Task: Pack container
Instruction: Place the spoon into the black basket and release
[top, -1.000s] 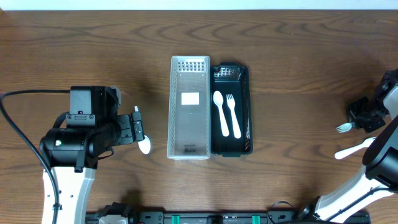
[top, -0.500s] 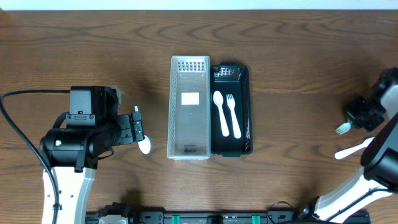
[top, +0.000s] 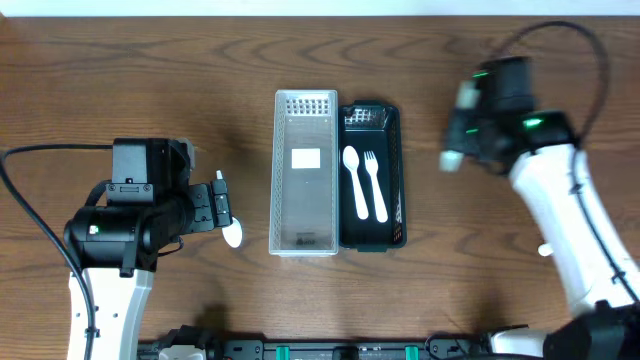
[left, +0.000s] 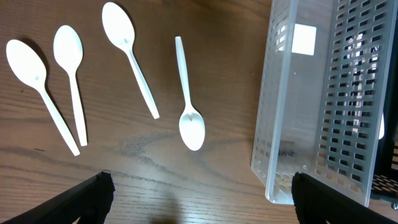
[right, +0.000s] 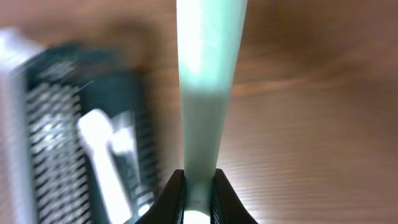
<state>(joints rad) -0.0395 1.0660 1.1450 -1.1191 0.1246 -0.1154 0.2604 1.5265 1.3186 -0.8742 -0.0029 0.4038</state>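
Above brown wood table (top: 120, 70), right end effector (right: 198, 185) grips white utensil (right: 208, 93); left end effector (left: 202, 196) gapes.

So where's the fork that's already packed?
In the overhead view, the fork lies in the black basket mid-table, just right of the spoon.

table (top: 150, 70): dark wood, visible grain, low sheen. clear bin (top: 275, 170): transparent plastic, perforated walls, smooth, glossy. black bin (top: 402, 170): perforated plastic, matt. spoons (left: 118, 25): white plastic, smooth, slight gloss. utensil handle (right: 208, 74): pale plastic, finish lost in blur.
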